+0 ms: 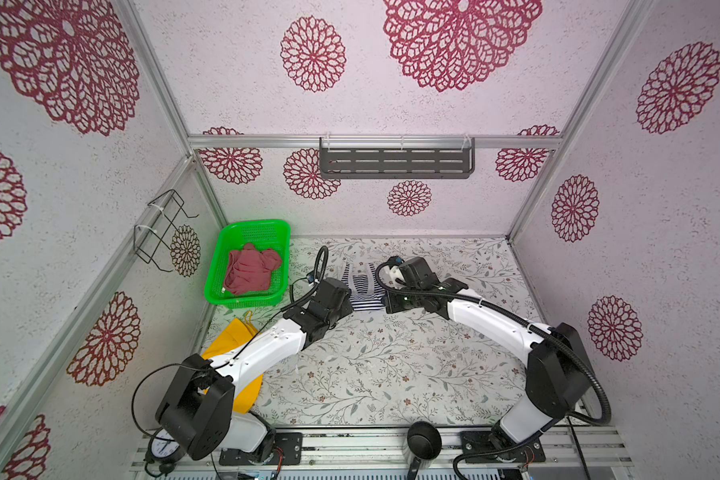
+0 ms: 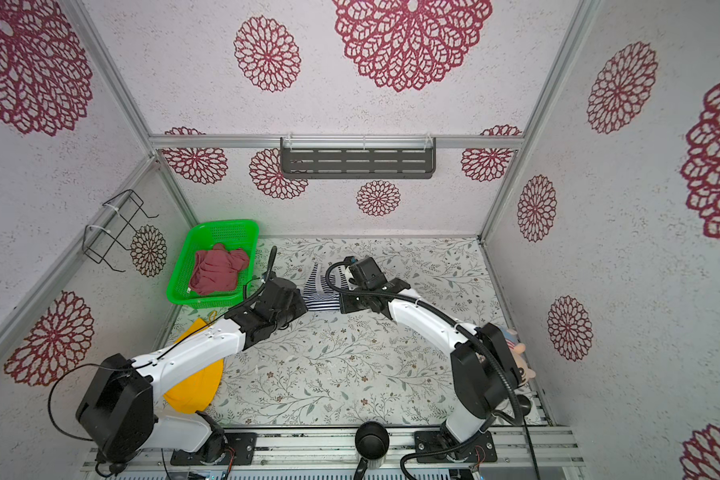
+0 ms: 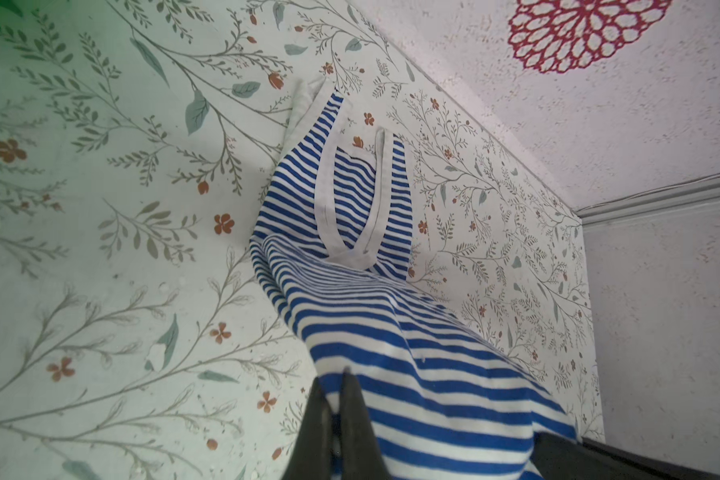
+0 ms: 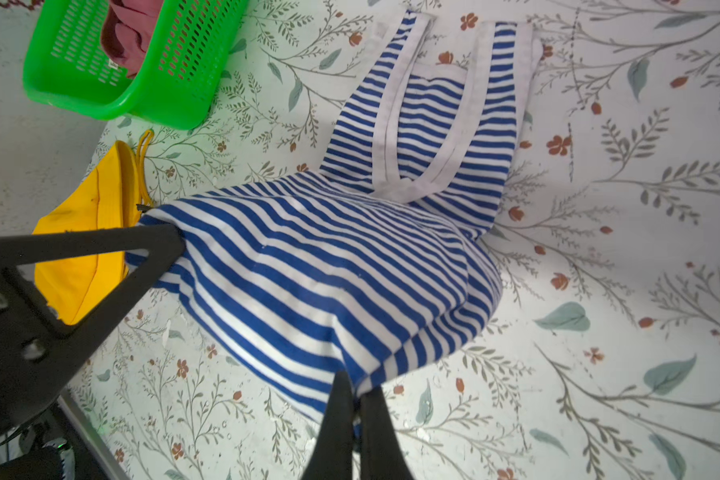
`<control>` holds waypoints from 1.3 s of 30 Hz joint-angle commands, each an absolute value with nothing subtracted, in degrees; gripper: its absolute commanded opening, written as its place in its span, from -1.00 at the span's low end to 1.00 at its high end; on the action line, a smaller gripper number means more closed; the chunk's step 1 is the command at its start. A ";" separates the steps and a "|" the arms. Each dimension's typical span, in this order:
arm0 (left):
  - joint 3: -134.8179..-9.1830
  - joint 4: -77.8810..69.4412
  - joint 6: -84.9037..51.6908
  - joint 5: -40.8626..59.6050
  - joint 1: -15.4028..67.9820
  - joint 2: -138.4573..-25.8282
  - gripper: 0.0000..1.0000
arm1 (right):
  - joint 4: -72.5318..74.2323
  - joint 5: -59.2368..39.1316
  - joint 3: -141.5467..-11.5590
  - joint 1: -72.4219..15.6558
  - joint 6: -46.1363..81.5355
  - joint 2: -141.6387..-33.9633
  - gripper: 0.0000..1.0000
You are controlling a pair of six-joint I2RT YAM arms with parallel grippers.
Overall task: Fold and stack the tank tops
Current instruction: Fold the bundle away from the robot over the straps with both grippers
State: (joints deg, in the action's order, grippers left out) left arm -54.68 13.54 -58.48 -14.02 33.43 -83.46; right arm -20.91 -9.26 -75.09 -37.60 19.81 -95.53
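Note:
The striped tank top [image 1: 362, 293] [image 2: 321, 293] lies mid-table, its white-edged straps flat toward the back wall. Its hem half [image 4: 308, 270] is raised and stretched between my two grippers. My left gripper [image 3: 332, 386] is shut on one hem corner, and its black finger [image 4: 163, 245] shows pinching the cloth in the right wrist view. My right gripper [image 4: 356, 388] is shut on the other hem corner. The rose-red tank top [image 1: 250, 270] [image 2: 217, 272] lies crumpled inside the green basket [image 1: 246, 226].
A yellow cloth hat [image 1: 229, 336] [image 4: 84, 249] lies under the left arm near the left wall. A black shelf [image 1: 395, 162] and a wire rack [image 1: 163, 228] hang on the walls. A black cup [image 1: 422, 440] and a clock [image 1: 165, 449] sit at the front rail.

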 commanded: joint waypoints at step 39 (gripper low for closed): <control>-53.73 7.58 -57.55 -6.75 24.06 -80.90 -1.00 | -13.13 -34.52 -84.80 -33.45 26.48 -107.37 -1.00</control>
State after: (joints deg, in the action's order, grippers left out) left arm -52.23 10.81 -58.54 -7.97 25.85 -78.61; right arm -14.76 -32.03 -81.23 -34.13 25.69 -105.51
